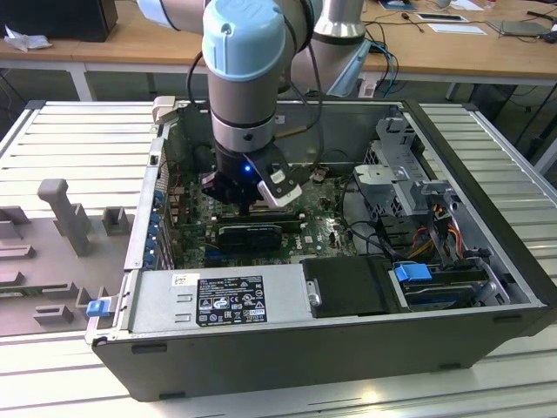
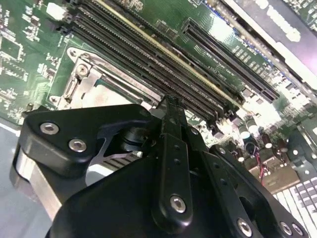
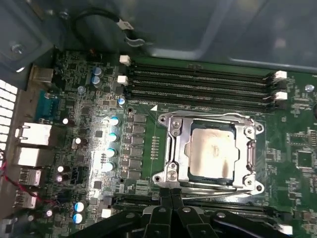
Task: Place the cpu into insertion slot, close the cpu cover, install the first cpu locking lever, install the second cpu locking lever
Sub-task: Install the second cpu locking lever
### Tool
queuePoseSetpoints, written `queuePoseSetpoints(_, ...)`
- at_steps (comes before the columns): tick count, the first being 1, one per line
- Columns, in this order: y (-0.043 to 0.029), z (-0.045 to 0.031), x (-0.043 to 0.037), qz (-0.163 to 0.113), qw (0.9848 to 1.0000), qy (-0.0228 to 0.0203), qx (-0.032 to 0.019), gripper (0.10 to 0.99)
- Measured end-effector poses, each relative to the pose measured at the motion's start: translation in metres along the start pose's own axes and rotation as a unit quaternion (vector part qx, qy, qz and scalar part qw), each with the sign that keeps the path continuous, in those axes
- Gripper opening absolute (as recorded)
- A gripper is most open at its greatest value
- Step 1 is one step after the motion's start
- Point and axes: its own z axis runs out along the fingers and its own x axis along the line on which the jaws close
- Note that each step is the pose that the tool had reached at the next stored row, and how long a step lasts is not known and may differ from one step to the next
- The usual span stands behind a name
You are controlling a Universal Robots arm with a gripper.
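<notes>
While the cpu [image 3: 214, 151] already sits pale and flat in the insertion slot [image 3: 174, 153] with the cpu cover [image 3: 250, 148] folded down around it, at centre right of the first wrist view, the work in hand looks to be the locking levers. A thin lever [image 3: 213, 187] runs along the socket's lower edge, just above the gripper [image 3: 171, 191]. The gripper's fingers are pressed together with no gap and hold nothing. To do this well, the tip should probably push the lever squarely sideways under its catch, without scraping the memory slots [image 3: 198, 82]. The second wrist view adds the side of the fingertips [image 2: 171, 106] right at the socket's corner [image 2: 81, 74]. The exterior view places the gripper [image 1: 246, 202] deep in the computer case [image 1: 348, 348], at upper centre.
</notes>
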Motion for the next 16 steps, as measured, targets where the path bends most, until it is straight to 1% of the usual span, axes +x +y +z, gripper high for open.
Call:
queuePoseSetpoints(2,-0.0002,0.0012,0.0032,-0.001,1.0,-0.0003,-0.0057,0.106)
queuePoseSetpoints(3,-0.0008,0.0018,0.0068,-0.001,0.9999,-0.0009,-0.0125,0.106)
queuePoseSetpoints(4,-0.0023,0.0024,0.008,-0.002,0.9998,-0.0014,-0.0176,0.106)
queuePoseSetpoints(6,-0.0035,0.0032,0.0082,-0.001,0.9997,-0.0021,-0.025,0.106)
queuePoseSetpoints(8,-0.0059,0.0039,0.0085,-0.001,0.9994,-0.003,-0.0348,0.106)
queuePoseSetpoints(9,-0.0084,0.0043,0.0087,-0.001,0.9992,-0.0036,-0.0406,0.106)
queuePoseSetpoints(10,-0.013,0.0052,0.0091,-0.001,0.9988,-0.0043,-0.0493,0.106)
queuePoseSetpoints(11,-0.0153,0.006,0.0093,-0.001,0.9985,-0.0049,-0.0553,0.106)
queuePoseSetpoints(12,-0.0163,0.0068,0.0095,-0.001,0.9983,-0.0051,-0.0586,0.106)
queuePoseSetpoints(16,-0.017,0.0101,0.0096,-0.001,0.9978,-0.0058,-0.0663,0.106)
